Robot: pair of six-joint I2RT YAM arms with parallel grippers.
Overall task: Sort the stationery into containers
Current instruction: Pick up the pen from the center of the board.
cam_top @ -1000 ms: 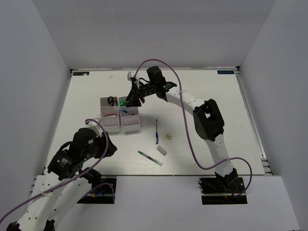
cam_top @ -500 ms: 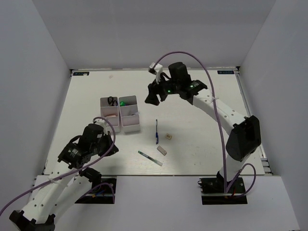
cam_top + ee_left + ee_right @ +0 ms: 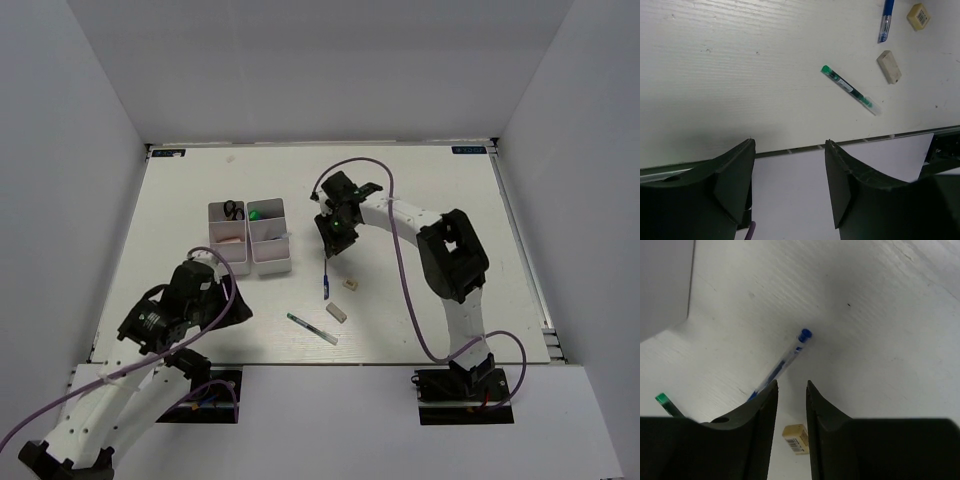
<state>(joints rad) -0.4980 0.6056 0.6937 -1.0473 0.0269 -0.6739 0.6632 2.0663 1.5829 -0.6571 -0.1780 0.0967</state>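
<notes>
The site was a robotics test cell: plain white walls (image 3: 330, 70) enclosed a white table (image 3: 430, 190) on three sides; the left arm (image 3: 165, 315) and right arm (image 3: 455, 255), trailing purple cables (image 3: 352, 161), were mounted at its near edge.

White table (image 3: 430, 200), two trays (image 3: 271, 267) (side by side), blue pen (image 3: 325, 278), green-capped pen (image 3: 312, 329), beige eraser (image 3: 350, 285), grey eraser (image 3: 337, 312)

My left arm is folded low near its base, the left gripper (image 3: 789, 146) spread wide and holding nothing. My right arm reaches forward, wrist bent downward, the right gripper (image 3: 791, 386) narrowly parted and empty.
</notes>
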